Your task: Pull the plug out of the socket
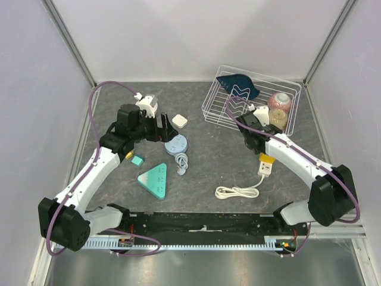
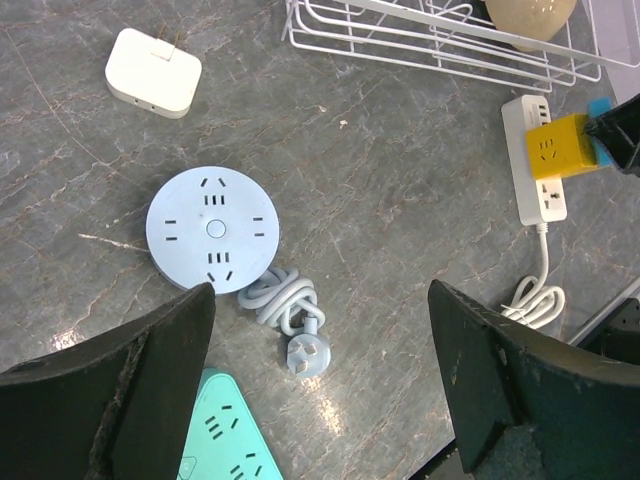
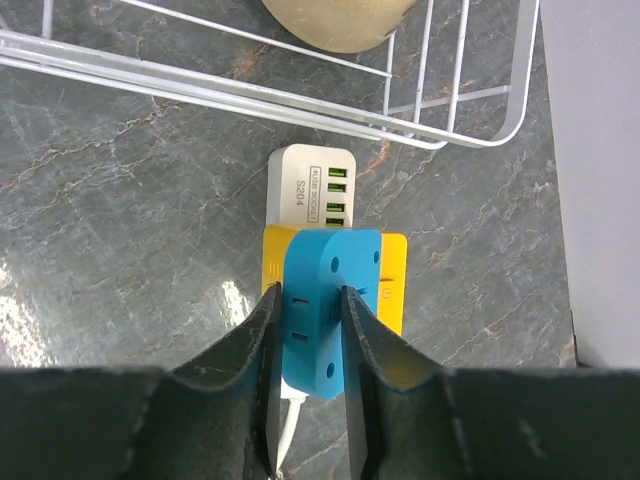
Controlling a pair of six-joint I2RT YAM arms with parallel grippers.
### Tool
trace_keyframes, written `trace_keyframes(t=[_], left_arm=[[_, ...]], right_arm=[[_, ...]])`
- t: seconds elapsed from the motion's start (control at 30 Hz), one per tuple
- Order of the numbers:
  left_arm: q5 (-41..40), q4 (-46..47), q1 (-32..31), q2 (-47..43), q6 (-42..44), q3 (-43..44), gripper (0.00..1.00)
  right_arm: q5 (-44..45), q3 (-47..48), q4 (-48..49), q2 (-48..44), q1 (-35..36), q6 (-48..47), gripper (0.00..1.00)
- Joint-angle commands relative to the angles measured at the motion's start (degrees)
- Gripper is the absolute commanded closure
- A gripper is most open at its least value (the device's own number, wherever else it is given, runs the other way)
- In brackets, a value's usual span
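From above, we see the right gripper (image 1: pixel 260 146) low over the white strip (image 1: pixel 264 171). The strip lies near the basket (image 1: pixel 208 108) and has a yellow block (image 1: pixel 266 159) standing on it. The left gripper (image 1: pixel 164 128) hangs well apart, on the left side. In the left wrist view its fingers (image 2: pixel 150 380) stand wide apart with nothing between them, above a round socket (image 2: pixel 212 228). Far to the right a blue plug (image 2: pixel 600 130) shows beside the yellow block, touching the dark right gripper. In the right wrist view the plug sits on top of the yellow block, and the two right fingers (image 3: pixel 250 360) lie close together over its near end. The plug looks wider than the gap, so we cannot tell if they press it or only hover. We judge the plug to be light, stiff plastic with smooth, rather slippery sides, held only by the friction of its pins. The best hold is probably low on its two long flat sides, with a straight pull. The strip is light too and may lift with it, or the yellow block may come off instead.
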Motion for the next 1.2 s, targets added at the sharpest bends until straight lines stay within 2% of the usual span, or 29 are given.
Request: trace_keyframes(t=[0.0,0.23,0.4,0.53,0.67,0.83,0.97,1.03,1.07,1.13,1.17], left_arm=[[0.43,2.21,-0.88,-1.44,0.34,-0.44,0.08],[1.58,5.55,-5.01,-2.23,-3.35,-1.75,0.17],[-2.98,10.73,-12.39,-1.18,-7.3,-3.42,0.22],[-4.4,14.33,-17.84,3.47,-11.17,-2.46,0.25],[-3.34,21.44,-21.53,10.5,-15.74,-1.76,0.26],[1.31,33.82,-24.7,23.07,-21.63,1.22,0.32],[3.07,38.85,-26.37,30.8,-25.23,6.57,0.34],[3.42,38.86,-26.72,35.18,-25.68,8.87,0.34],[3.43,38.69,-26.99,36.34,-26.03,10.79,0.35],[3.6,38.69,-27.16,39.15,-26.2,12.21,0.35],[3.6,38.78,-27.25,39.78,-26.55,13.35,0.35]], right_arm=[[-4.96,-2.15,2.15,-3.5,-1.44,-0.53,0.79],[-9.09,-3.82,3.65,-8.24,-2.85,-0.62,1.0],[-15.85,-3.74,5.58,-12.12,-3.82,0.16,1.0],[-22.0,-3.12,6.11,-15.36,-3.9,0.96,1.0],[-25.71,-4.52,8.83,-17.39,-3.9,0.78,1.0],[-25.19,-5.93,9.1,-16.61,-3.9,-0.45,1.0],[-24.48,-5.85,9.1,-16.6,-4.34,-1.68,1.0],[-23.69,-5.58,9.1,-16.6,-4.61,-2.29,0.91],[-23.08,-5.58,8.92,-16.6,-4.69,-2.21,0.79],[-22.64,-5.67,8.75,-16.61,-4.96,-2.47,0.7],[-22.37,-5.67,8.57,-16.43,-4.87,-2.56,0.63]])
